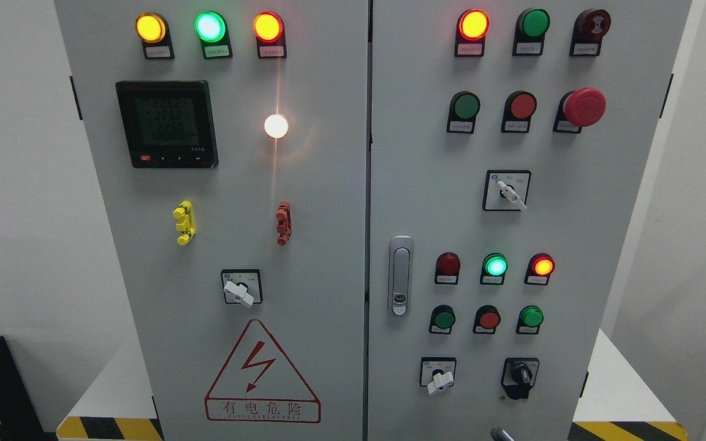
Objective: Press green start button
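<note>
The grey control cabinet has two doors. The right door (573, 245) carries several green push buttons: one in the upper row (466, 105), and two in the lower row, at the left (444, 319) and at the right (531, 316). The print on their labels is too small to read. A green lamp (495, 265) glows above the lower row. A small grey tip (500, 434) pokes in at the bottom edge, right of the middle. It may be a finger of my right hand, far below the buttons. No left arm shows.
A red mushroom stop button (584, 106) sticks out at the upper right. Rotary switches (508, 191) (440, 378) (520, 375) and a door handle (399, 275) also protrude. The left door holds a meter (166, 124), lamps and a warning triangle (261, 373).
</note>
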